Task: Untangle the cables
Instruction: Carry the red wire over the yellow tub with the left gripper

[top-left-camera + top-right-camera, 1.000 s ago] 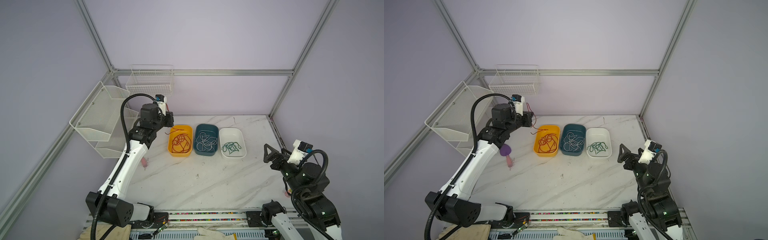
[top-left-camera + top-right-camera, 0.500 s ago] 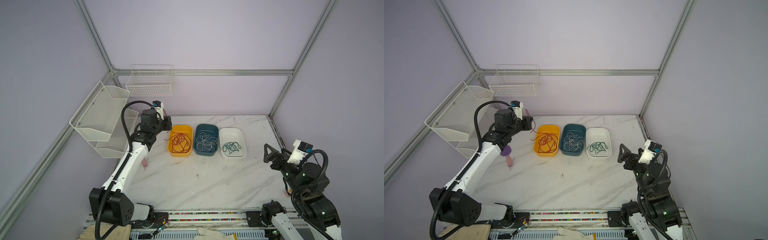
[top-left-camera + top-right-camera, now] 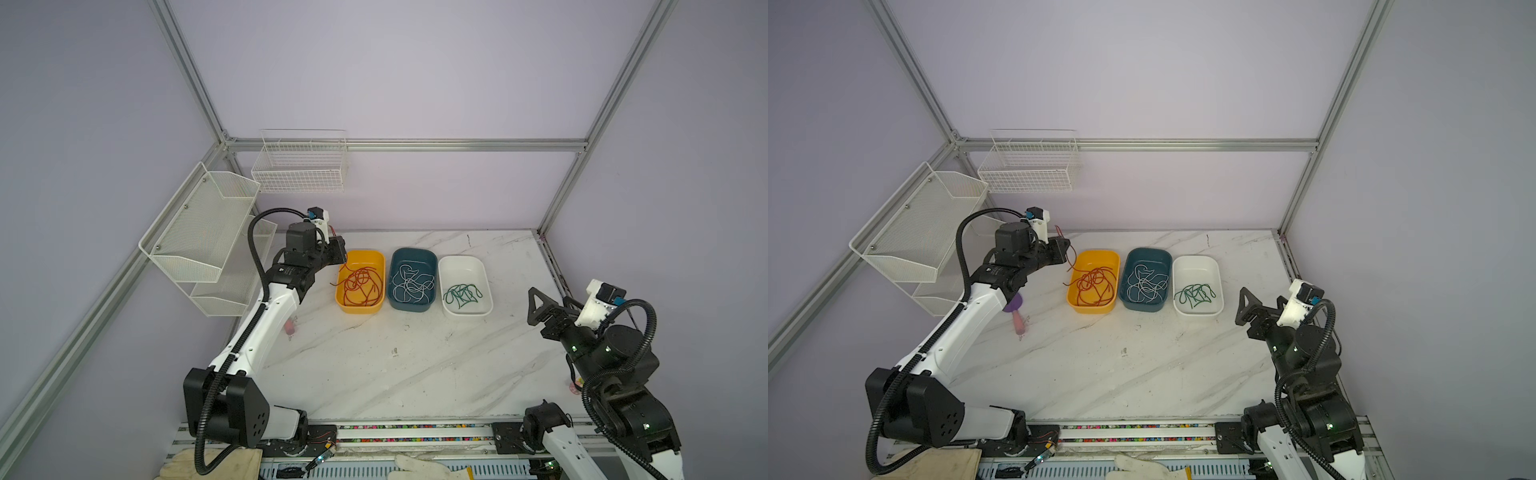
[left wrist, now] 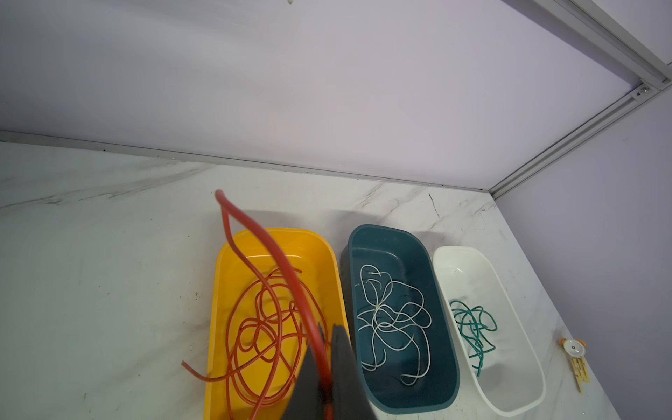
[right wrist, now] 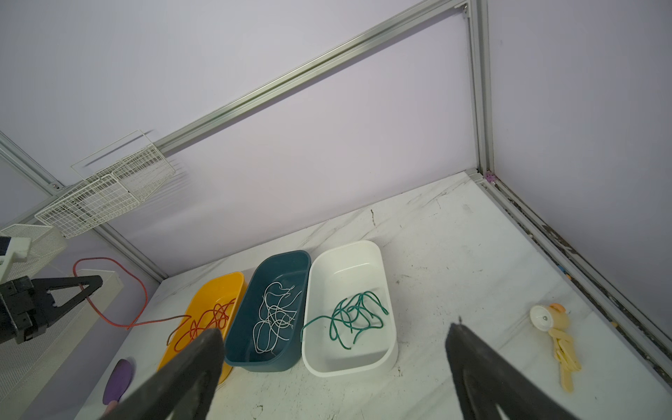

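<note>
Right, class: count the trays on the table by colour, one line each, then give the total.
Yellow tray: 1
Teal tray: 1
White tray: 1
Total: 3

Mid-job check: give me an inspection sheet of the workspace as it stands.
Surface: marble table, marked with dark scuffs.
Job's things: red cables in yellow tray; white cables in teal tray; green cables in white tray. One red end lies over the rim on the table.
Clutter: purple item beside the left arm; yellow item near the right edge.
Tools: left tool shut on a red cable; right tool open, holding nothing.
Cables: black hoses on both arms, clear of the trays.
Surroundings: wire basket on the back wall; mesh shelves on the left wall.
</note>
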Controlling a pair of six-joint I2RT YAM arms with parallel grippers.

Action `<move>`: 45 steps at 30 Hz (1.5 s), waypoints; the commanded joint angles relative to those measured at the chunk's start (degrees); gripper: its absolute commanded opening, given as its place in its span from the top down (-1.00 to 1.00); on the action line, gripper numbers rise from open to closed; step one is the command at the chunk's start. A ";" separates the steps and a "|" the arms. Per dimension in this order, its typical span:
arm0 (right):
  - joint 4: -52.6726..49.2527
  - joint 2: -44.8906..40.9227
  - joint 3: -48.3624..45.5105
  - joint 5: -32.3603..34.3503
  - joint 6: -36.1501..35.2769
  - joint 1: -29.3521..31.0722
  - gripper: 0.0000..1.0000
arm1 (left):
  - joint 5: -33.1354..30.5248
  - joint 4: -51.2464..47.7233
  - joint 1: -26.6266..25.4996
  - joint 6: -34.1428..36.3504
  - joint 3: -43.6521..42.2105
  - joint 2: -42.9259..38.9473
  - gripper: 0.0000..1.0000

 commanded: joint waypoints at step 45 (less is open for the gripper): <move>1.89 -0.74 -1.07 -1.90 -0.71 -0.70 -0.95 | -7.38 2.58 -6.13 -5.46 -6.22 5.66 1.00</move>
